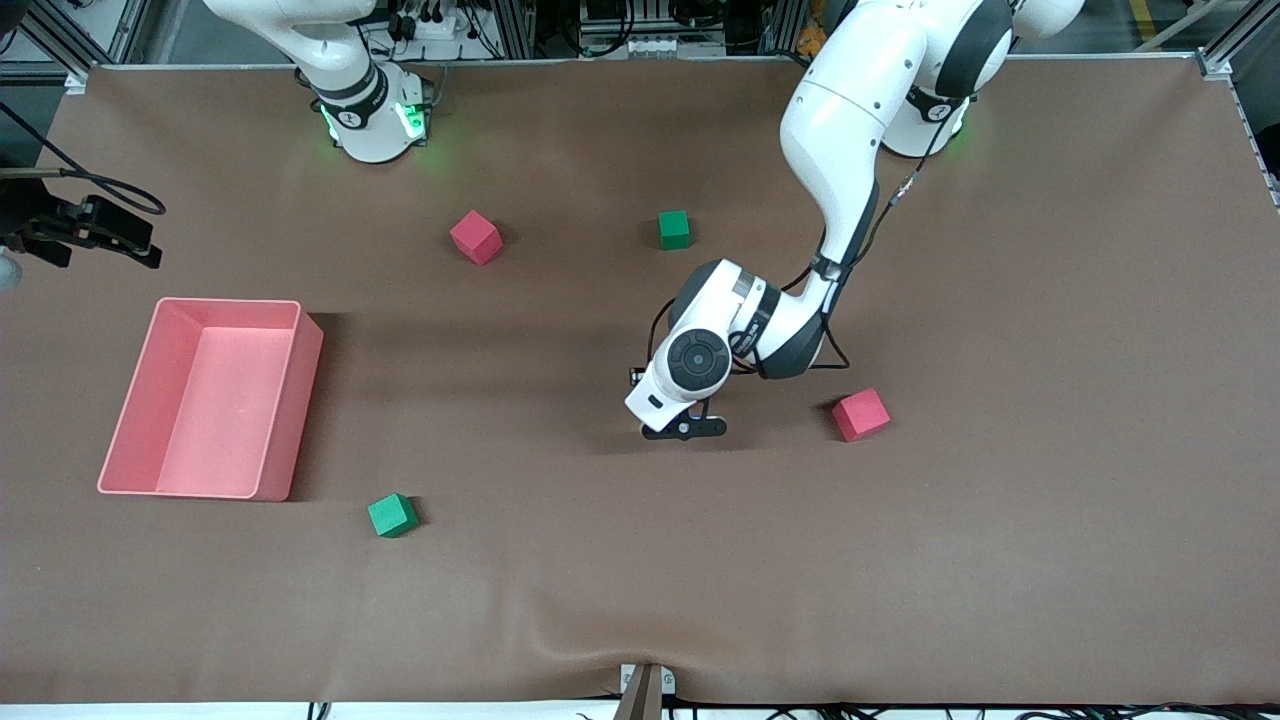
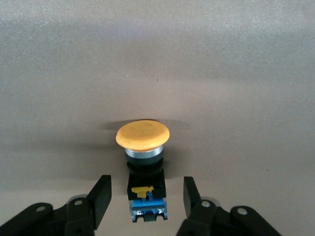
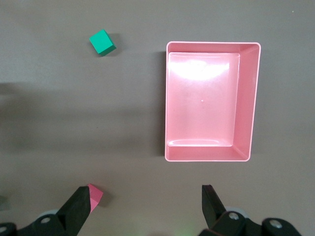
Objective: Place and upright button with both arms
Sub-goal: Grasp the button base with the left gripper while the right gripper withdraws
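Observation:
The button (image 2: 143, 147) shows only in the left wrist view: a round orange cap, a silver ring and a black-and-blue body. My left gripper (image 2: 146, 184) is open around the body, with a gap on each side, and the cap points away from the gripper. In the front view the left gripper (image 1: 685, 428) is low over the middle of the table and its wrist hides the button. My right gripper (image 3: 145, 191) is open and empty, high above the table; the front view shows it at the left edge.
A pink bin (image 1: 230, 302) stands toward the right arm's end, also in the right wrist view (image 3: 211, 44). There are red cubes (image 1: 475, 237) (image 1: 860, 414), green cubes (image 1: 674, 229) (image 1: 392, 515), and my right gripper with its cable (image 1: 90, 230) high above the table's edge.

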Controlling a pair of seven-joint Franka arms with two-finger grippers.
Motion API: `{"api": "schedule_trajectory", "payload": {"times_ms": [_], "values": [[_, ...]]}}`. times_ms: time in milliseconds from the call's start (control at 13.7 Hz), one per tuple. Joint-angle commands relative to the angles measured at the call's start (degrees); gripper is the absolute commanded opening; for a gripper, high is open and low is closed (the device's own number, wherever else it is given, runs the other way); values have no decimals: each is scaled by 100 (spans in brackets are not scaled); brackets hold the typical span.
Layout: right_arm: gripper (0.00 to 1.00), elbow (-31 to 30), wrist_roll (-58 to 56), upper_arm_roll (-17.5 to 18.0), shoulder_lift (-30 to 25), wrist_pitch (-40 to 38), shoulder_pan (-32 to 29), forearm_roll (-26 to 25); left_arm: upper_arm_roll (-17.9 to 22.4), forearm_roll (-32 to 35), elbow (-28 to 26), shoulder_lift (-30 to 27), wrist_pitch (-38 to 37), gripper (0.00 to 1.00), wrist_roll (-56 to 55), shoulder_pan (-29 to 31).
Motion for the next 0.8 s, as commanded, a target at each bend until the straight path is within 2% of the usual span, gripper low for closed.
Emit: {"api": "schedule_trajectory", "payload": {"times_ms": [0, 584, 657, 730], "values": [[100, 94, -2, 49, 29, -71, -30, -63, 82, 209, 57, 31, -37, 57, 24, -56], [100, 103, -2, 66, 29, -62, -21, -54, 73, 219, 57, 92, -28, 57, 16, -65], [100, 103, -2, 75, 29, -71, -21, -54, 73, 219, 57, 92, -28, 55, 24, -65], [100, 103, -2, 75, 29, -71, -21, -54, 73, 219, 57, 92, -28, 48, 24, -65]]}}
